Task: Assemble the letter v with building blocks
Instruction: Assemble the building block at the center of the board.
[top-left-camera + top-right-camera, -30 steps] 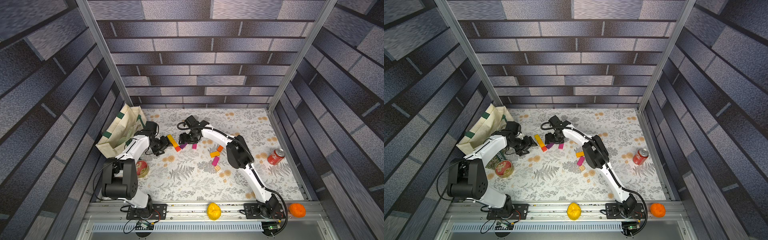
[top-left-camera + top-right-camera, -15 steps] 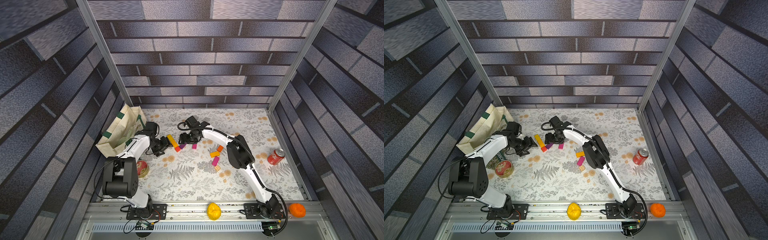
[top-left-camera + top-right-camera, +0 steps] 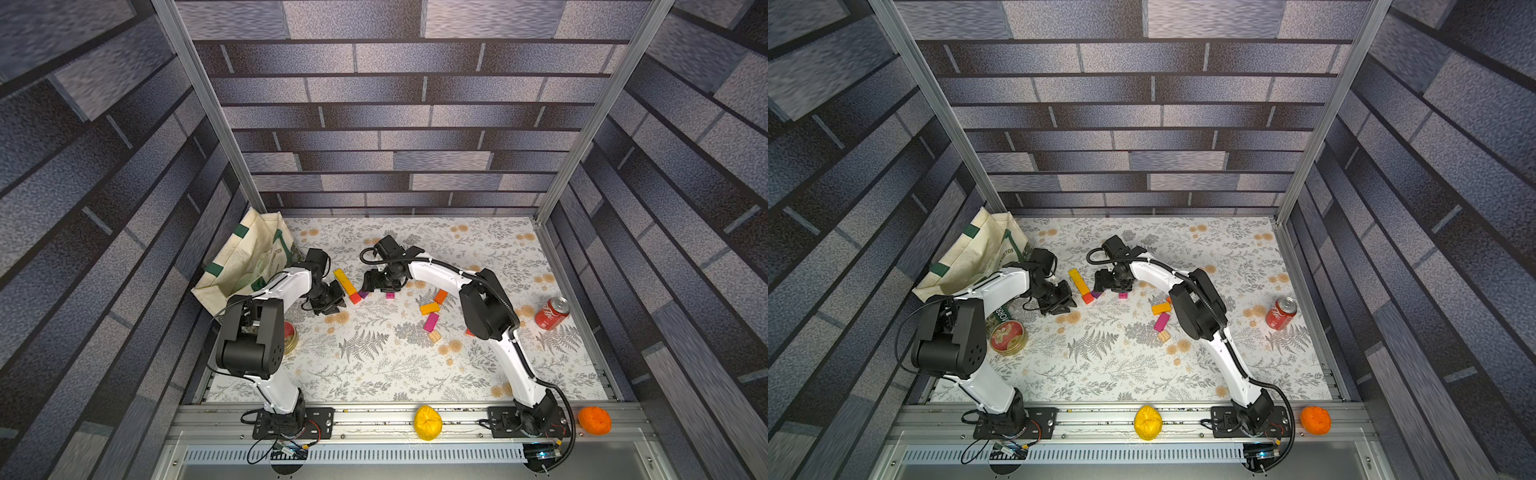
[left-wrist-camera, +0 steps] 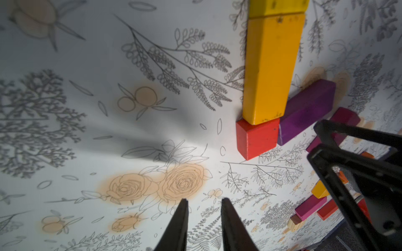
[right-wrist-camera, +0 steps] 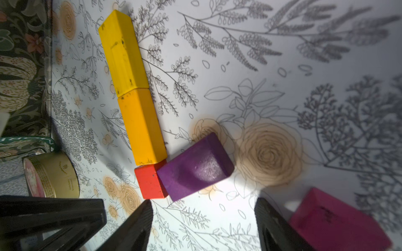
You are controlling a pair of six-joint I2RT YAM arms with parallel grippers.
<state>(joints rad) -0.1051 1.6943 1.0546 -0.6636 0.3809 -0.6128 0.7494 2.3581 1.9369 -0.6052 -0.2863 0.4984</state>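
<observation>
A yellow block (image 5: pixel 121 52), an orange-yellow block (image 5: pixel 141 128) and a red block (image 5: pixel 149 181) lie end to end in one straight row (image 3: pixel 347 286). A purple block (image 5: pixel 195 169) slants away from the red one, touching its corner. My right gripper (image 5: pixel 204 203) hovers open just short of the red and purple blocks, with a magenta block (image 5: pixel 339 219) outside one finger. My left gripper (image 4: pixel 204 199) sits beside the row near the red block (image 4: pixel 256 139), its jaws a narrow gap apart with nothing between them. Loose orange (image 3: pixel 440 296), magenta (image 3: pixel 431 322) and wood (image 3: pixel 434 336) blocks lie farther right.
A cloth tote bag (image 3: pixel 245 257) leans at the back left, with a round tin (image 3: pixel 1007 336) beside the left arm. A red soda can (image 3: pixel 552 312) lies at the right. A yellow lump (image 3: pixel 427 422) and an orange lump (image 3: pixel 594 420) rest on the front rail.
The left gripper's jaws have drawn much closer together. The right gripper's jaws have stayed as wide open. The left arm has reached forward and its gripper has come down; the right arm and the blocks have stayed about where they were.
</observation>
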